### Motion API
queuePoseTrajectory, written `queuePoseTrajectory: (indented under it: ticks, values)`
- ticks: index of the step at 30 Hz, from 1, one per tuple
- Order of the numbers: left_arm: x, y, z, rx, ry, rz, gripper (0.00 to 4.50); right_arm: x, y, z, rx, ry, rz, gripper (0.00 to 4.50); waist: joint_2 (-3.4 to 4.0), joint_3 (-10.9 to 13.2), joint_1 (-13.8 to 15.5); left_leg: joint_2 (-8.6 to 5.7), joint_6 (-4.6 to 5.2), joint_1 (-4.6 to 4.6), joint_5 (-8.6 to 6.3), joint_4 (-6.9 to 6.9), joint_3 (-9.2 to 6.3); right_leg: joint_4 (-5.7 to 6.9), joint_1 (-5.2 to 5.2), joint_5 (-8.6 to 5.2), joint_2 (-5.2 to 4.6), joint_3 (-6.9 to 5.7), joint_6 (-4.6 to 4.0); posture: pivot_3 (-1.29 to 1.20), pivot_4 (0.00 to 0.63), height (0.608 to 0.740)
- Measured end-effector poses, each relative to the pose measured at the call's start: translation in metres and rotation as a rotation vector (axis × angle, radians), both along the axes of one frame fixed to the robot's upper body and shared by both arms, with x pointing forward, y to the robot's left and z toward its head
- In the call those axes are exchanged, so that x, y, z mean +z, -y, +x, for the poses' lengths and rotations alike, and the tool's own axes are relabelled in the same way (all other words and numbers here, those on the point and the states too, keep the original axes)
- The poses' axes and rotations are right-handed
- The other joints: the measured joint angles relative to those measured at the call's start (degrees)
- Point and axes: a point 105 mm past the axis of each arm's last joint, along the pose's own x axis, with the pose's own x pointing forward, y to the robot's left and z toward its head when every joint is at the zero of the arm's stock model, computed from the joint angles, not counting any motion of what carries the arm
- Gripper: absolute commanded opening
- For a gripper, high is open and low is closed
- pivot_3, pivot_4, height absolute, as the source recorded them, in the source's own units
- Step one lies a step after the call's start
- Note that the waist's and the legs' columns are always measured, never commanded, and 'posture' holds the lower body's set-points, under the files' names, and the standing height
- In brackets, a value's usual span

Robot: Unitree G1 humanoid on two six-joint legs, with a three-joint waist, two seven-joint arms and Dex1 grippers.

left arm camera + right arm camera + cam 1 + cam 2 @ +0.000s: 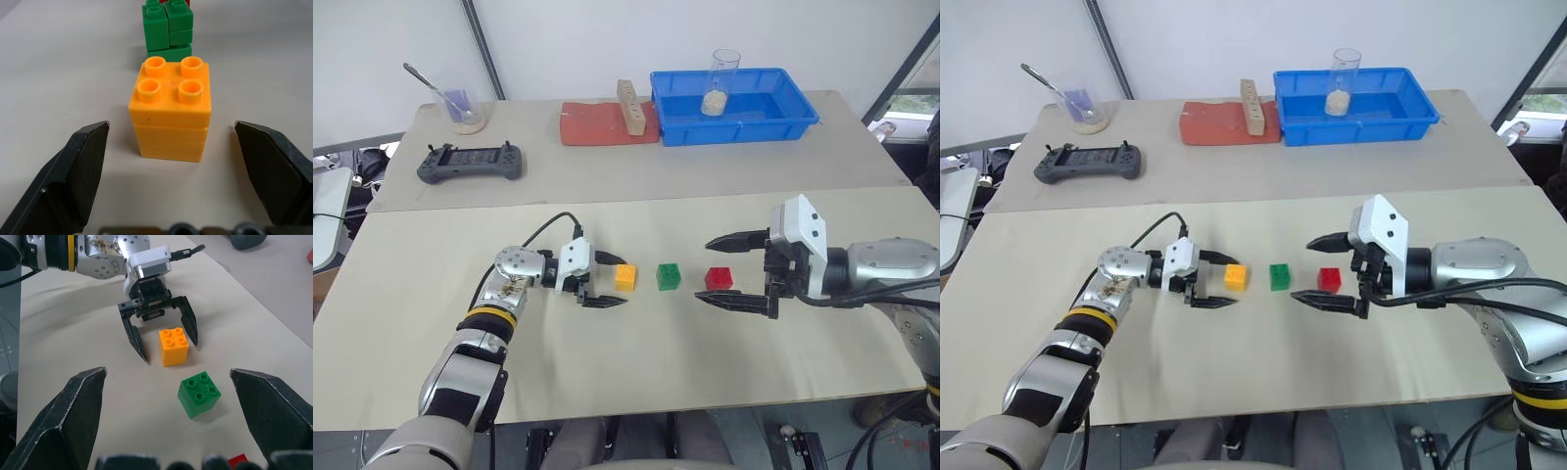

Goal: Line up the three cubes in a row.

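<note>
Cubes orange-yellow (625, 276), green (668, 276) and red (718, 279) sit mid-table (636, 362), far from every edge. Left gripper (605, 280) brackets the orange-yellow one, fingers spread and clear. Right gripper (726, 270) gapes wide well above the red cube, not touching it.

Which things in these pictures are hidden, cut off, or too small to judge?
- Red cube: in the left wrist view, mostly hidden behind the green cube and cut by the picture edge.
- Red cube, right wrist view: cut off at the edge, a corner is visible.
- Contents of the glass in the blue bin: too small to identify.
- Whether the row is exactly straight: cannot tell from the head views.
</note>
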Motion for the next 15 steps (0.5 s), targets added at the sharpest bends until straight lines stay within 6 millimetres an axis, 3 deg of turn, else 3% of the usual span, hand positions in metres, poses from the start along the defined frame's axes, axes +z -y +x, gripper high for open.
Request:
queuePoseTrajectory:
  ticks: [3,7,11,15]
  values:
    - [0.014,-0.027,-0.005,0.019,0.011,0.048,4.43,-0.001,0.010,0.002,-0.010,-0.008,-0.015,4.50,0.01,0.0,-0.8,0.02,0.00,-0.01,-0.01,-0.06,0.00,0.03,-0.07,0.00,0.01,0.05,0.00,0.00,0.150,0.740]
    - [0.052,-0.064,-0.014,0.098,0.069,0.119,4.43,-0.002,0.044,0.008,-0.104,0.000,-0.046,4.50,0.02,0.0,-1.1,0.01,0.01,0.00,-0.01,-0.08,0.00,0.02,-0.08,0.00,0.04,0.04,0.00,0.00,0.150,0.740]
    - [0.090,-0.078,-0.017,0.180,0.146,0.140,4.43,-0.008,0.069,0.010,-0.170,-0.003,-0.059,4.50,0.04,0.0,-0.4,0.00,0.01,0.09,-0.01,-0.07,0.00,-0.03,0.04,0.00,0.04,0.03,0.00,0.00,0.150,0.740]
    - [0.105,-0.088,-0.010,0.286,0.176,0.119,4.43,-0.014,0.081,0.012,-0.202,-0.005,-0.065,4.50,0.05,0.0,-0.3,0.03,-0.02,0.12,0.00,-0.08,0.01,0.02,0.02,0.00,0.07,0.04,0.00,0.00,0.150,0.740]
